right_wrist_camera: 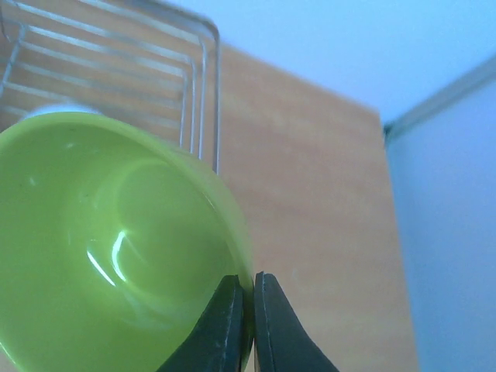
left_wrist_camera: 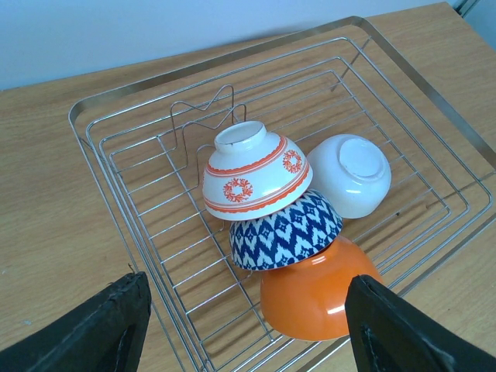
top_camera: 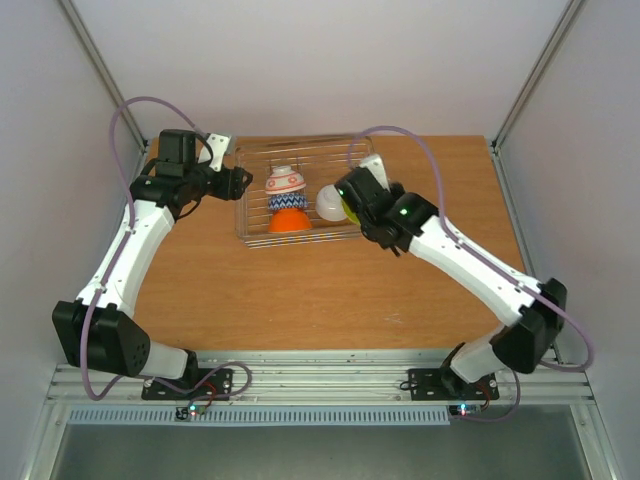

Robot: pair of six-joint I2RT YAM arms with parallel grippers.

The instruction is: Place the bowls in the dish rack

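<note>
1. 2 arms are reaching out from the near edge of the wooden table [top_camera: 300, 290], both angling in toward the dish rack [left_wrist_camera: 232, 58] at the far middle.
2. The right gripper [right_wrist_camera: 249, 283] is coming in from the near right, and its fingers are pinching down narrow on the rim of the yellow-green bowl [right_wrist_camera: 116, 248], 1 finger inside and 1 outside.
3. That bowl is tipping on its side with its hollow facing the wrist camera. It is at the right end of the rack, and a corner of the rack's wire is showing just behind it. I cannot tell whether it is touching the wires.
4. Below it, the plain white bowl [left_wrist_camera: 350, 174] is lying in the rack with its base turned up.
5. In the middle of the rack, 3 bowls are leaning in an overlapping row: the orange bowl [left_wrist_camera: 318, 298] nearest the left wrist camera, the blue-and-white zigzag bowl [left_wrist_camera: 287, 232] resting on it, and the white bowl with the red pattern [left_wrist_camera: 256, 174] on top of that.
6. The red-patterned bowl is a little apart from the plain white one at its side.
7. The left gripper [top_camera: 237, 181] is hovering at the rack's left end with its fingers spread wide, gripping nothing, and the row of bowls is showing between them in its wrist view.
</note>
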